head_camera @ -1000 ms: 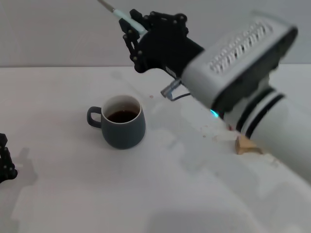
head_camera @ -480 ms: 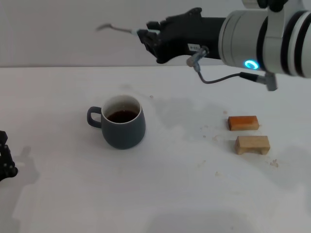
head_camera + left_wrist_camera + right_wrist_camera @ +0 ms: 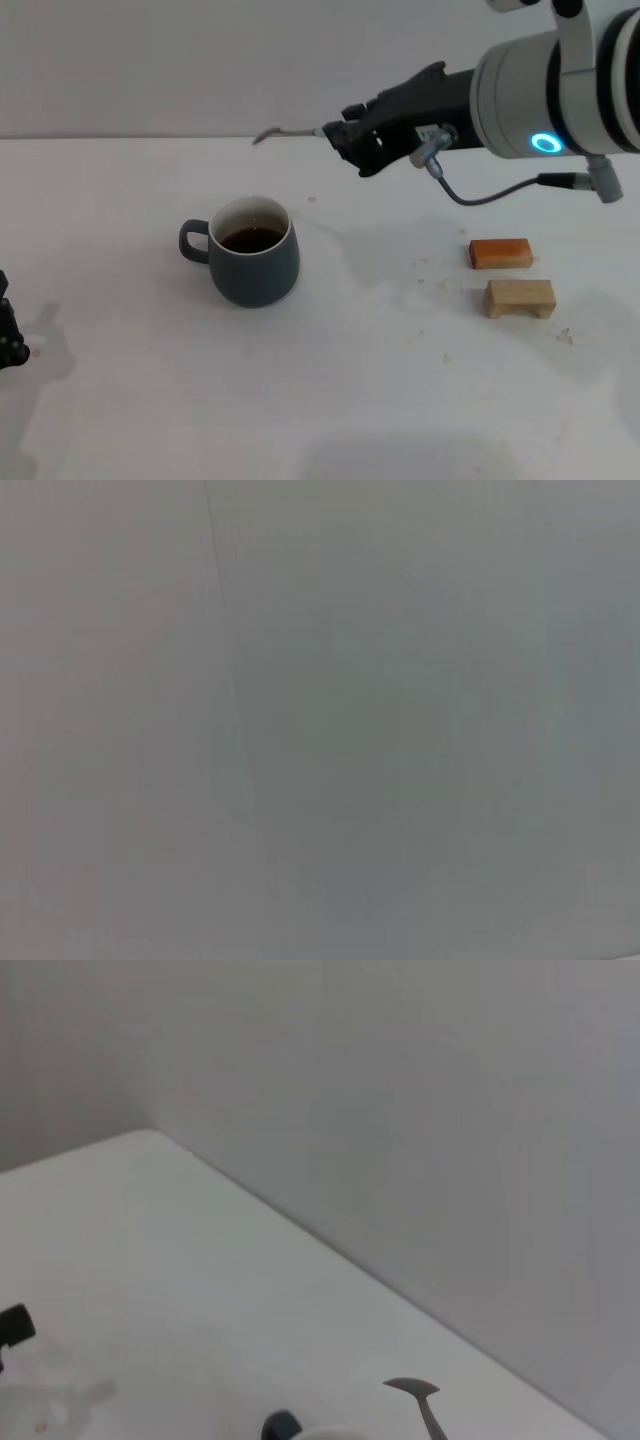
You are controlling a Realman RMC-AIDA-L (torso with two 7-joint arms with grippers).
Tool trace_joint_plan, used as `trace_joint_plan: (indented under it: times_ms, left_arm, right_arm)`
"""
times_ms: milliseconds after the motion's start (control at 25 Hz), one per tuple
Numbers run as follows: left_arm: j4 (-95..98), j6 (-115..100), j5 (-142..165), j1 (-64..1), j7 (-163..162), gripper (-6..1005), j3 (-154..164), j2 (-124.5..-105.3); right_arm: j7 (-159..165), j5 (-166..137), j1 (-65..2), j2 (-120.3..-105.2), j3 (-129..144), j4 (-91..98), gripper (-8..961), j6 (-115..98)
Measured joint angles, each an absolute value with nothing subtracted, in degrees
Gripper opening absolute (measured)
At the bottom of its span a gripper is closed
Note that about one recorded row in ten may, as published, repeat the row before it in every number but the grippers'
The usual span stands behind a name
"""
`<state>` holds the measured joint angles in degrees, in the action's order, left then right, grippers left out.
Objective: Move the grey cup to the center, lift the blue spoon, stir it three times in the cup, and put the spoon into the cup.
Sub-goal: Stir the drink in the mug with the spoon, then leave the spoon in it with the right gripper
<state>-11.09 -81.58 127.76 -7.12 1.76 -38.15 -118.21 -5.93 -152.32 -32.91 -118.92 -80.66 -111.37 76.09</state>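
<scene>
Now, right gripper (image 3: 345, 138): fingers clamped on the blue spoon (image 3: 290, 131), held level above the table (image 3: 330, 400).
Grey cup (image 3: 252, 252): stood below the spoon's bowl, dark liquid inside.
Left gripper (image 3: 8, 325): parked at the table's left edge, finger state unclear.

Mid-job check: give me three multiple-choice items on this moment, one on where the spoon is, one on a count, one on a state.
1. Where is the blue spoon?
A. Lying on the table
B. Held in the air by the right tool, beyond and above the cup
C. Standing in the cup

2. How many wooden blocks lie on the table?
A. One
B. Two
C. Four

3. What is the state of the grey cup?
A. Upright with dark liquid inside
B. Tipped on its side
C. Upright and dry

Answers:
1 B: the right tool grips the handle, the bowl pointing out over the table.
2 B: an orange-brown block and a pale block sit one behind the other.
3 A: the rim faces up and dark liquid shows inside.

The left tool sits parked at the table's left edge.
</scene>
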Motion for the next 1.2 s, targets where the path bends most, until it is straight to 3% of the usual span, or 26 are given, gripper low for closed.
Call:
trace_joint_plan:
  times_ms: [1200]
  left_arm:
    - [-10.45,-82.02,127.61,-7.18,1.67,-2,-38.14,-118.21]
  right_arm:
    - [-5.91,-152.15,-35.26,-119.10,-73.71,-96.56,161,69.21]
